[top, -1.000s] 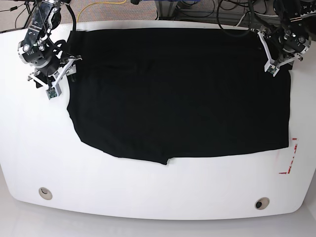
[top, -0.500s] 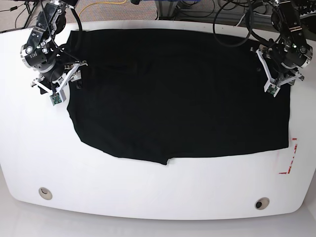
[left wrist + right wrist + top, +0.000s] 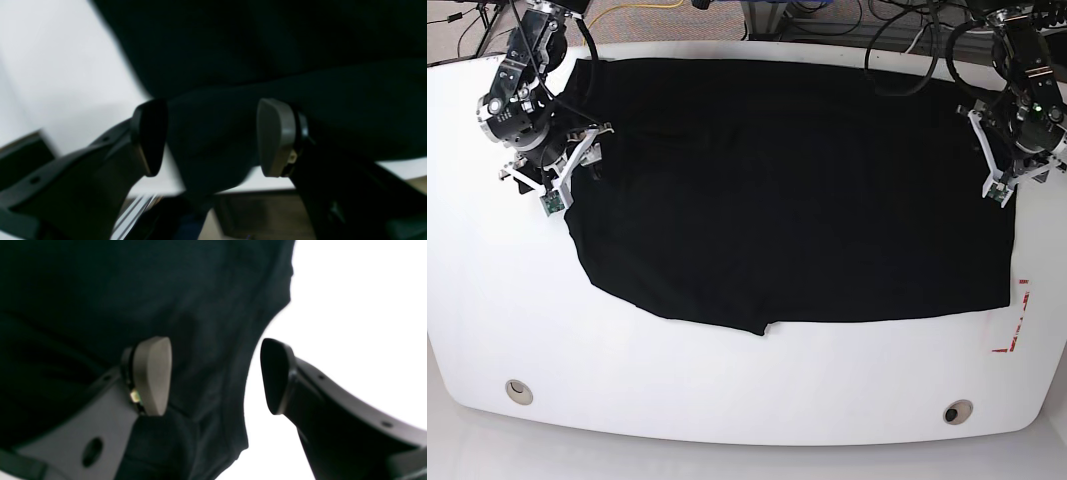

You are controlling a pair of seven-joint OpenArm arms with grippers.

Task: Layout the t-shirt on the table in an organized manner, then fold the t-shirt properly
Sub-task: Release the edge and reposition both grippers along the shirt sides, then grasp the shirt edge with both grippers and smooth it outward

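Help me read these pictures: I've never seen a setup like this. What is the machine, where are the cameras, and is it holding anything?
It is a robot with two arms, each ending in a pincer. One picture looks down from above; the other two come from cameras on the wrists, looking out between the fingers. A black t-shirt lies spread on a white table. The left pincer hangs at one edge of the shirt, the right pincer at the opposite edge. Both are open. Each straddles the shirt's edge, cloth between the fingers, but neither has closed on it. Nothing is held.

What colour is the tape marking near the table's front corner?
Red tape, on the white table; clearest in the base view.
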